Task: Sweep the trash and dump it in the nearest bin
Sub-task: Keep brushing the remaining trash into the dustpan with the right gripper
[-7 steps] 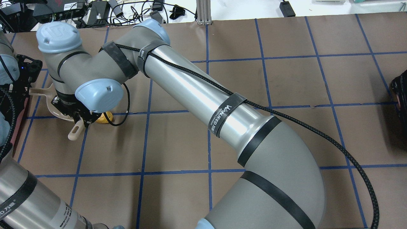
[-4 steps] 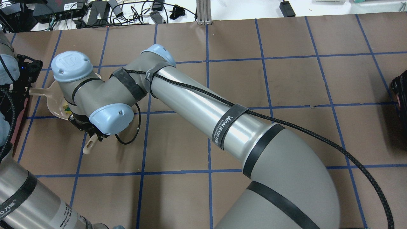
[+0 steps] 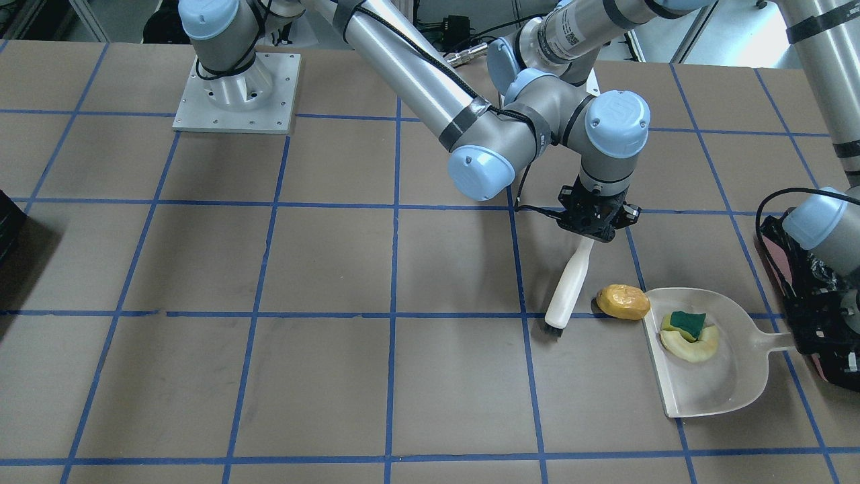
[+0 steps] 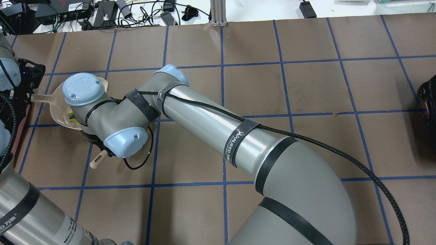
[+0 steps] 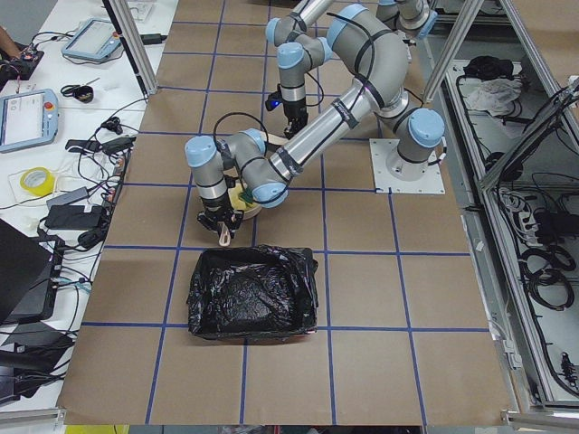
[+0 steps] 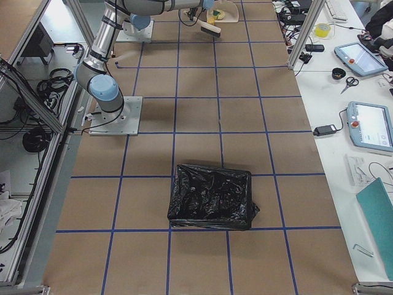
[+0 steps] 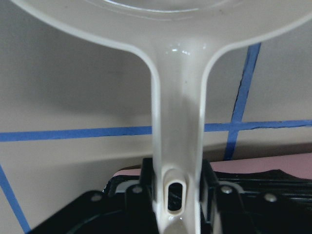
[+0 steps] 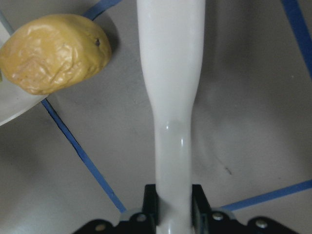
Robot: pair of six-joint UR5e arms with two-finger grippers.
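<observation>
My right gripper [image 3: 591,235] is shut on the handle of the white brush [image 3: 568,282], whose bristles rest on the table. The yellow-orange lump [image 3: 623,302] lies at the open lip of the pale dustpan [image 3: 712,390], to the side of the brush. It shows beside the brush handle [image 8: 170,97] in the right wrist view [image 8: 53,53]. The pale crescent [image 3: 692,348] and the green-and-yellow sponge [image 3: 686,323] lie inside the pan. My left gripper [image 7: 176,195] is shut on the dustpan handle [image 7: 176,122]. The pink-sided bin [image 5: 253,294] with the black bag stands just behind it.
Another black container [image 6: 212,196] stands at the table's far right end and shows at the overhead view's right edge [image 4: 427,102]. My right arm [image 4: 211,119] reaches across the brown taped table and hides the trash from above. Cables lie past the table's far edge.
My right wrist has lowered the brush and moved it a little sideways. The lump, which showed beside the wrist earlier, is now hidden under the arm. The dustpan has stayed put.
</observation>
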